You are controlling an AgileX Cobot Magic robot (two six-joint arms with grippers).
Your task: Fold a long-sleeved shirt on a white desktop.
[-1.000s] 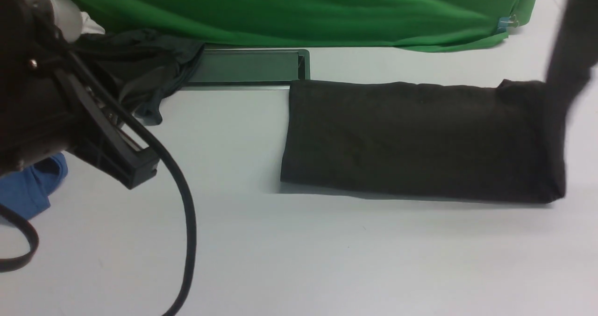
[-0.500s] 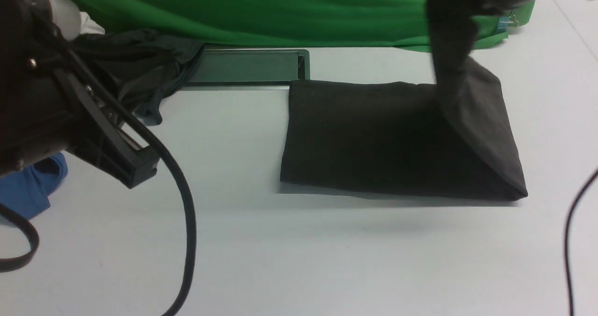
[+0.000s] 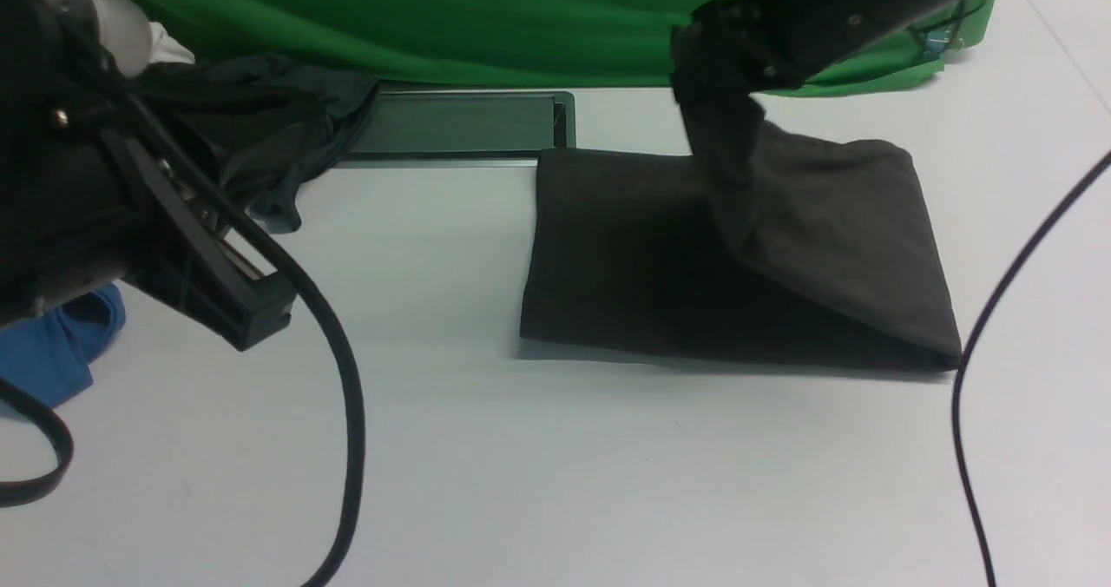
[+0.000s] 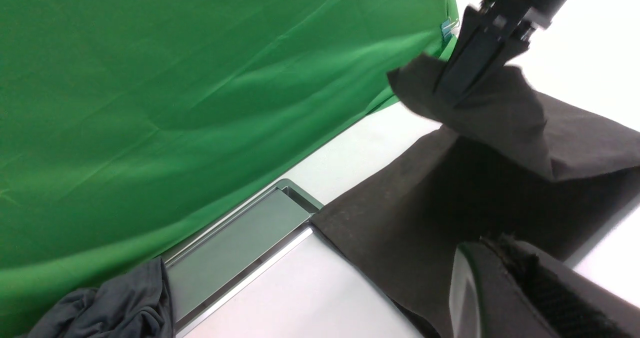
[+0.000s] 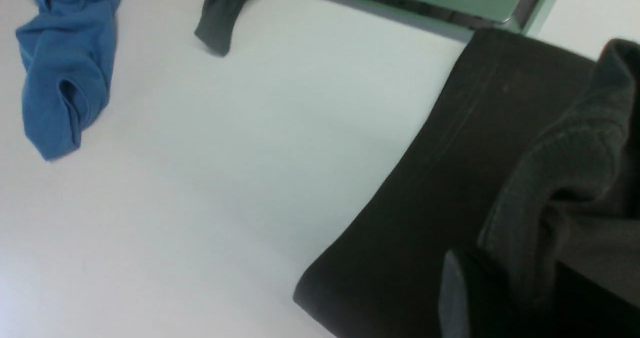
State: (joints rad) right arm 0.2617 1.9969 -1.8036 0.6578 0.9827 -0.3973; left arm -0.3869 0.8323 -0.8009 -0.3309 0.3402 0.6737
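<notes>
Fabric of the large dark brown-black knit shirt [image 3: 625,248] is pinched in the black two-fingered right gripper [image 4: 467,63], its gathered part raised above the rest. The shirt lies on the smooth matte white desktop [image 3: 486,474], beside the grey-green rectangular metal panel [image 3: 460,124]. The black left gripper [image 3: 260,309] is closed, nearer the robot than that panel. Beyond the panel hangs a green cloth backdrop [image 3: 521,23]; a crumpled dark slate-grey garment [image 3: 286,118] touches the panel's left end.
</notes>
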